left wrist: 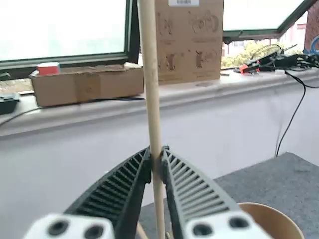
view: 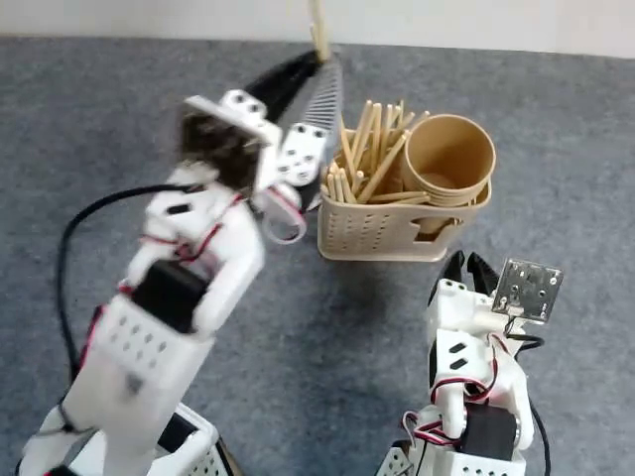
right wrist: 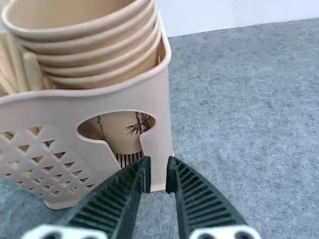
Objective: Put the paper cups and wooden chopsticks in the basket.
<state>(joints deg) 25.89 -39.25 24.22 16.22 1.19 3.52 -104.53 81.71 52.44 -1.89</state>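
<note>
High view: the basket (view: 382, 233) stands on the grey worktop (view: 556, 119), upper middle of the frame. It holds a bundle of chopsticks (view: 367, 159) and stacked paper cups (view: 448, 157). At the top edge the left gripper (view: 319, 61) pinches one single chopstick (view: 318, 30), whose upper end is cut off. The right gripper (view: 468, 266) is just below the basket.

Left wrist view: the fingers are closed tight on the upright single chopstick; both its ends leave the frame.

Right wrist view: the fingers stand slightly apart, holding nothing, just before the basket wall; contact is unclear.

Right claw (right wrist: 158, 175), fingers slightly parted, just before the near wall of the basket (right wrist: 60, 137); stacked paper cups (right wrist: 84, 47) and wooden chopsticks (right wrist: 31, 69) inside; grey surface (right wrist: 249, 99) beneath.
</note>
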